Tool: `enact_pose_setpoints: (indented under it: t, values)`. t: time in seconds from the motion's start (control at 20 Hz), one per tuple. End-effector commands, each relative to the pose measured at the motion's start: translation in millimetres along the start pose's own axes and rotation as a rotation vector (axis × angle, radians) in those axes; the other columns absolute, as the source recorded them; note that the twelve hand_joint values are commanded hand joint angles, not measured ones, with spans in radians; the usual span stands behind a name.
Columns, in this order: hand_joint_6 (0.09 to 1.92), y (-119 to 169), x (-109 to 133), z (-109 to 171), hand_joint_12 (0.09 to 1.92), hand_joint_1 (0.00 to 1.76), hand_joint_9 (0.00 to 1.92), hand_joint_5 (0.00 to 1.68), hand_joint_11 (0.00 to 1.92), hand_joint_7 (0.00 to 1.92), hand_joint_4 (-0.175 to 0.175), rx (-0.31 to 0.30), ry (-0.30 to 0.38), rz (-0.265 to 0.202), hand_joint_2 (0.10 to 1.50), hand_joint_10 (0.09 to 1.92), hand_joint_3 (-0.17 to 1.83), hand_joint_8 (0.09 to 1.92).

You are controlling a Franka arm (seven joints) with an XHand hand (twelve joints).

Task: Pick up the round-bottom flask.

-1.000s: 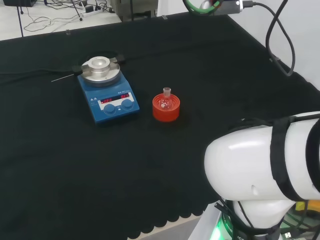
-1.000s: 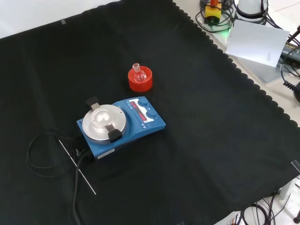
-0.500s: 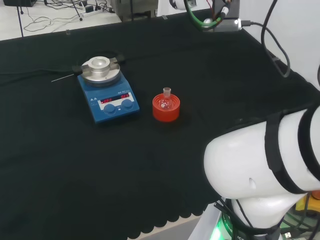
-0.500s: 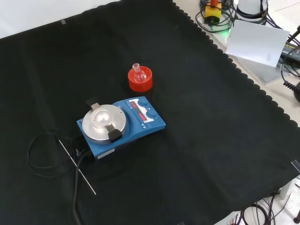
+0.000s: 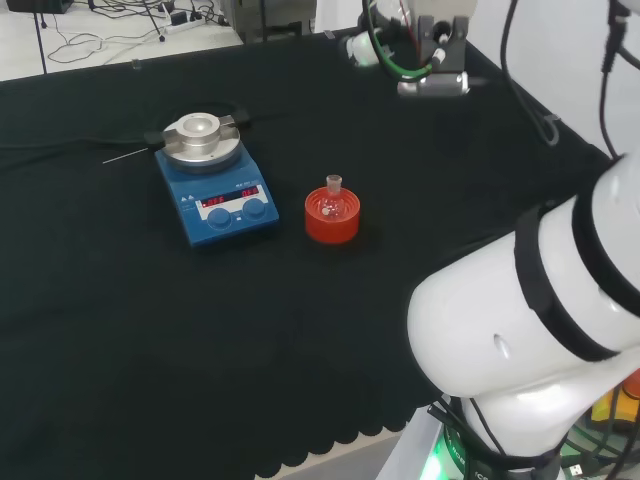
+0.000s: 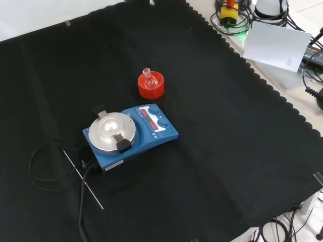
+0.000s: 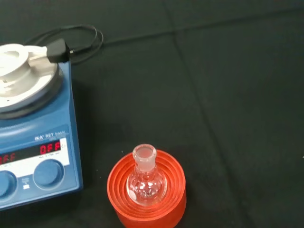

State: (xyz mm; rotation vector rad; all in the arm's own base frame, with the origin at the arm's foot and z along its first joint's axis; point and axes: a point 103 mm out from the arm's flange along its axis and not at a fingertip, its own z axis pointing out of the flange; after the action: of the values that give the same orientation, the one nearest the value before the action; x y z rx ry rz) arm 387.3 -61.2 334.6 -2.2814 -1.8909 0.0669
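Flask: the round-bottom flask point(image 7: 147, 179) stands upright in a red ribbed stand point(image 5: 332, 216) mid-table point(image 6: 227, 126).
Neighbour: a blue hotplate stirrer point(image 5: 214, 188) just beside it, at 9 o'clock in the head view, not touching.
Robot hand: I cannot tell its state.

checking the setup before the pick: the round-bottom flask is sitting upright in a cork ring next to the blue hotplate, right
Not quite. The round-bottom flask is upright beside the blue hotplate, but the wrist view shows that its stand is a red ribbed ring, not a cork one. The head view shows the same red stand.
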Motion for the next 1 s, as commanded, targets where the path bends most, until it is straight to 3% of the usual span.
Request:
enact_pose_setpoints:
  t: [0.05,0.35,0.7,1.0]
  values:
    - [0.09,50,-11,63,1.35,0.45,0.2,0.46,0.0,0.1,-0.01,0.021,0.037,-0.019,1.1,0.68,0.22,0.56]
    - [0.11,69,-10,105,1.33,0.67,0.24,0.53,0.0,0.13,-0.015,0.024,0.051,-0.028,0.99,0.69,0.18,0.57]
    - [0.09,79,-6,139,1.34,0.82,0.3,0.62,0.0,0.16,-0.026,0.046,0.073,-0.034,0.75,0.66,0.51,0.58]
    - [0.12,79,-5,164,1.34,0.86,0.31,0.7,0.0,0.17,-0.03,0.077,0.092,-0.044,0.7,0.67,0.57,0.59]
